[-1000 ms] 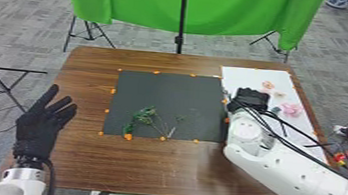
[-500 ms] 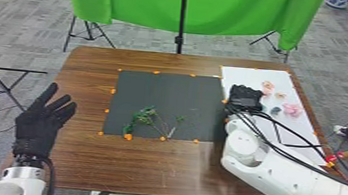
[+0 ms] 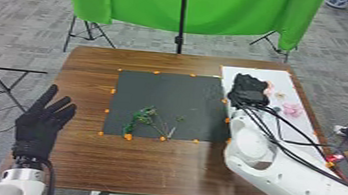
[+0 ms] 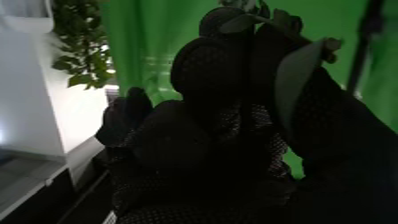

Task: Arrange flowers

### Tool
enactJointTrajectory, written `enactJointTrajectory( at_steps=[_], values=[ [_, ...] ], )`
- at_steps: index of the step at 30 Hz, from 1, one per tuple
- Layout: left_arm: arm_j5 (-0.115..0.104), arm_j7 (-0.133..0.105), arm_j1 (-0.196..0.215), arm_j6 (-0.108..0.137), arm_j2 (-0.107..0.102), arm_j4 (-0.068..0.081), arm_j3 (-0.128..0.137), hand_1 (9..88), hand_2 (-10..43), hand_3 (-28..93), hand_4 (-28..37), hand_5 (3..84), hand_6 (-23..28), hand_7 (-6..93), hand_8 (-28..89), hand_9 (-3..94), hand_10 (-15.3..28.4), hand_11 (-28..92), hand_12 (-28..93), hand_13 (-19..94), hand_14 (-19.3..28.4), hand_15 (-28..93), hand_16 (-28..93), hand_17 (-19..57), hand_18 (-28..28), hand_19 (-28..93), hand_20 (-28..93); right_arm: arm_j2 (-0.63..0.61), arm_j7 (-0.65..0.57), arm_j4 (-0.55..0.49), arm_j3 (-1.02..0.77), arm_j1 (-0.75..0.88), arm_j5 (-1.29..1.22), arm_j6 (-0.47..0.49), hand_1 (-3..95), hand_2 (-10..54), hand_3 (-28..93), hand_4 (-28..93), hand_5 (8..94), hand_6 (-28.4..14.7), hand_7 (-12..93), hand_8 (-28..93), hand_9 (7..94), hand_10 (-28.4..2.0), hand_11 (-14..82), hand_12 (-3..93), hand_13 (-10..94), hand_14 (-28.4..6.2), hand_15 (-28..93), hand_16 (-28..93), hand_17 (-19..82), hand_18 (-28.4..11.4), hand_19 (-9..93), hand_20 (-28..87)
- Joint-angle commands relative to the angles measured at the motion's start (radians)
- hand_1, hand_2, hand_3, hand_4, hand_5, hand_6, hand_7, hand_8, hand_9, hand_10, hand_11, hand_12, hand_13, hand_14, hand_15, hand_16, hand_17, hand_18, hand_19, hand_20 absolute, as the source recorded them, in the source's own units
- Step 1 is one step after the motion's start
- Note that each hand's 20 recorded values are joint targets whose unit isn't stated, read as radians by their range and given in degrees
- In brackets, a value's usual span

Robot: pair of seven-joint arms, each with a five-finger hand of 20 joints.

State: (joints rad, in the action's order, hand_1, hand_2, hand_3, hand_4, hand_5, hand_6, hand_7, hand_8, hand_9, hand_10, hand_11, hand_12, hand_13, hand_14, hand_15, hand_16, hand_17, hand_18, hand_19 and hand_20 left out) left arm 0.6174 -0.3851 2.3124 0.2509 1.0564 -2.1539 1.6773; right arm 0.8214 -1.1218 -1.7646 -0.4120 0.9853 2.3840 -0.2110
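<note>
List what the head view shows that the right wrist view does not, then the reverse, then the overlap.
Head view: the table, dark mat with green stems, white sheet with pink flowers, and open left hand.
Right wrist view: a leafy sprig held in the right hand, and foliage beside a pale wall.
Both: the right hand, green cloth and a black pole.

Brown wooden table (image 3: 156, 169) with visible grain and a low sheen. On it, a smooth, matt dark mat (image 3: 157, 94) and a matt white sheet (image 3: 279, 74) that looks like paper. Green cloth (image 3: 142, 5) hangs in soft folds. The right hand (image 3: 248, 91) wears black fabric, openly meshed in places; the right arm (image 3: 280, 176) has a smooth, plastic-looking white shell.
</note>
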Motion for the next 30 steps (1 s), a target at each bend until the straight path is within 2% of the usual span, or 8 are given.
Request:
enactJointTrajectory(
  at_steps=[1,6,11,22,25,26,28,30],
  values=[
    [0.001,0.009,0.020,-0.002,-0.002,-0.003,0.005,20.2,6.7,81,-28.3,33.6,6.5,6.9,-8,31.5,19.1,22,11,20,27.0,52,-10,-8.0,28.4,57,0,0.073,0.032,-0.114,-0.020,0.112,0.029,0.071,56.8,-9.5,74,-28,90.0,-5.2,24,11,85.0,-12.2,49.7,32.0,79,-9.1,81,23,35,-25.8,93,42],
    [0.006,0.022,0.020,-0.006,0.005,-0.002,0.009,20.2,6.7,81,-28.3,33.7,6.5,6.8,-8,31.4,19.0,22,11,20,27.0,52,-10,-8.0,28.4,56,0,0.109,0.028,-0.120,-0.009,0.166,0.008,0.113,57.1,-9.5,73,-28,90.0,-5.2,23,12,84.8,-12.5,50.3,31.7,78,-9.3,82,23,35,-26.0,93,43],
    [0.003,0.017,0.018,-0.003,0.005,0.000,0.006,20.2,6.7,81,-28.3,33.7,6.6,6.8,-8,31.5,19.2,22,11,20,27.0,52,-10,-8.0,28.4,56,0,0.127,0.043,-0.115,0.009,0.185,-0.004,0.155,56.8,-9.5,73,-28,89.8,-5.0,23,12,84.6,-12.9,51.0,31.1,78,-9.4,82,23,35,-26.1,93,43],
    [-0.001,0.010,0.013,0.005,0.002,0.000,0.002,20.3,6.7,81,-28.3,33.9,6.7,7.1,-8,31.5,19.2,22,11,20,27.0,53,-10,-8.1,28.4,57,0,0.124,0.034,-0.117,0.035,0.173,0.026,0.169,54.1,-9.5,72,-28,87.2,-3.5,25,10,81.9,-12.8,53.0,29.8,76,-9.6,81,23,34,-25.2,93,40],
    [-0.002,0.006,0.020,0.003,0.001,-0.001,0.003,20.3,6.7,81,-28.3,34.0,6.7,7.1,-8,31.6,19.3,22,11,20,27.0,53,-10,-8.1,28.4,57,0,0.111,0.018,-0.134,0.019,0.183,0.026,0.182,51.4,-9.5,69,-28,84.3,-4.1,25,8,79.6,-14.0,55.1,26.8,75,-10.1,81,22,33,-25.8,93,39],
    [-0.013,-0.009,0.021,0.012,-0.012,-0.001,-0.003,20.3,6.7,81,-28.3,34.0,6.7,7.1,-8,31.6,19.2,22,11,20,27.0,53,-10,-8.1,28.4,57,0,0.105,0.026,-0.145,0.005,0.190,0.021,0.211,50.3,-9.5,68,-28,83.2,-4.5,25,7,78.9,-14.4,56.1,25.2,75,-10.2,81,22,32,-26.0,93,39],
    [-0.015,-0.008,0.027,0.014,-0.011,-0.003,0.000,20.4,6.6,81,-28.3,34.0,6.7,7.1,-8,31.5,19.3,22,11,20,27.0,53,-10,-8.1,28.4,57,0,0.092,0.029,-0.164,-0.012,0.206,0.035,0.215,45.4,-9.5,70,-28,79.4,-5.3,24,6,75.9,-15.7,57.9,24.4,73,-11.0,81,22,32,-26.5,93,39],
    [-0.010,-0.006,0.028,0.014,-0.008,-0.004,0.003,20.4,6.6,81,-28.3,34.0,6.7,7.2,-8,31.6,19.2,22,11,20,27.1,53,-10,-8.1,28.4,57,0,0.077,0.031,-0.188,-0.032,0.221,0.050,0.244,41.9,-9.5,73,-28,76.9,-6.1,27,-4,73.4,-16.7,59.8,24.2,72,-11.4,82,21,32,-27.1,93,40]
  ],
)
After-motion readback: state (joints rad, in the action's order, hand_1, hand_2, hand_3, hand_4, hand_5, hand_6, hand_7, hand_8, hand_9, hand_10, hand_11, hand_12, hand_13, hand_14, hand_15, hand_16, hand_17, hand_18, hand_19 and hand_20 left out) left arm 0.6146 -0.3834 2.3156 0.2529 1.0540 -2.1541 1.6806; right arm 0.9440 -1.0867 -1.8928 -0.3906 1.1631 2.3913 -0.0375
